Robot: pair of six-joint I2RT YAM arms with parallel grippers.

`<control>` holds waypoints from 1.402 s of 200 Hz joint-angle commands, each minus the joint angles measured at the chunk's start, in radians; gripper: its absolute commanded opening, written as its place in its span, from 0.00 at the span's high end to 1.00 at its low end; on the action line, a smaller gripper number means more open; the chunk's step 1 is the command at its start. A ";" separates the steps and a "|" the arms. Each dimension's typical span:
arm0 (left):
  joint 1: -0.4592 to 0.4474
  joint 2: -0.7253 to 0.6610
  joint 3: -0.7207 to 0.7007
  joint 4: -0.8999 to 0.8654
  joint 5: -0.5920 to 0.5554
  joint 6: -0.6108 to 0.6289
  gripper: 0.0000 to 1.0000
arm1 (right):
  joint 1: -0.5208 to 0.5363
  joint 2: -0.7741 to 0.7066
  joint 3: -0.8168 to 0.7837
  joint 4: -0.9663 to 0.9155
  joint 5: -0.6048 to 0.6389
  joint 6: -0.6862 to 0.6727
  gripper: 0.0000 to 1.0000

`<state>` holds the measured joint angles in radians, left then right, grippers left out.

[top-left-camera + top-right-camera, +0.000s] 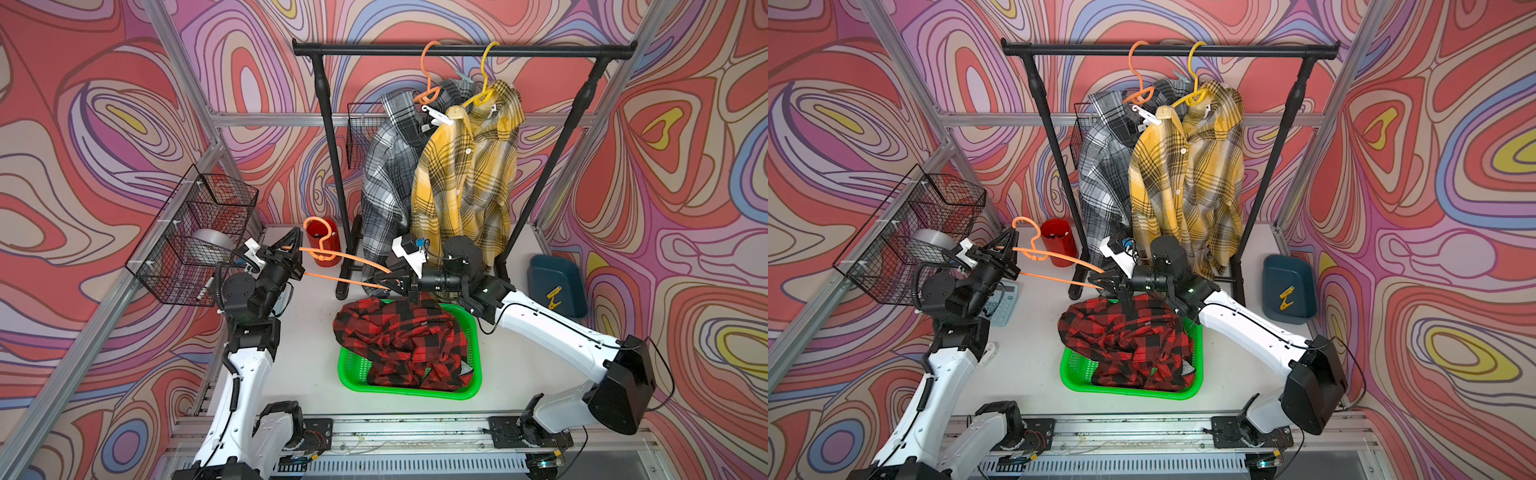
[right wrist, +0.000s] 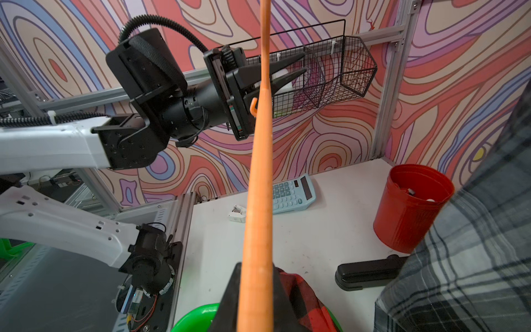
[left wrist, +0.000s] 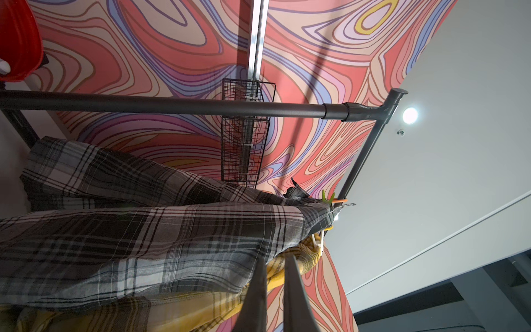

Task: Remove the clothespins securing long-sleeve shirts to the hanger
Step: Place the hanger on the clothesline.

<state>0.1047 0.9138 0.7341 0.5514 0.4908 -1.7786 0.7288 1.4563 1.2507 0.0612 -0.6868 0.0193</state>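
A bare orange hanger spans between my two grippers above the table. My right gripper is shut on one of its arms. My left gripper stands slightly open around the other arm. On the rack hang a grey plaid shirt and a yellow plaid shirt. A white clothespin sits at the grey shirt's collar, and a pale green one shows on its far shoulder. The red-and-black shirt lies in the green basket.
Along the back stands the black clothes rack. A red cup is by its left foot. Wire baskets hang on the left frame. A blue tray at the right holds yellow clothespins. A calculator lies under my left arm.
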 commanded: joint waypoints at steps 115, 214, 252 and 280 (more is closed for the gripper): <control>0.028 -0.287 0.278 -0.612 -0.238 0.955 0.00 | 0.169 -0.069 0.573 -0.683 0.672 0.023 1.00; 0.029 -0.295 0.270 -0.665 -0.268 1.029 0.00 | 0.274 0.102 1.120 -0.940 1.034 0.037 1.00; 0.029 -0.282 0.271 -0.663 -0.260 1.029 0.00 | 0.275 0.103 1.129 -0.914 1.124 0.027 1.00; 0.029 -0.282 0.263 -0.653 -0.254 1.019 0.00 | 0.275 0.154 1.170 -0.865 1.162 -0.015 1.00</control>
<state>0.1265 0.6300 1.0039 -0.1059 0.2340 -0.7696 1.0012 1.5597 2.3730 -0.8593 0.4023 0.0395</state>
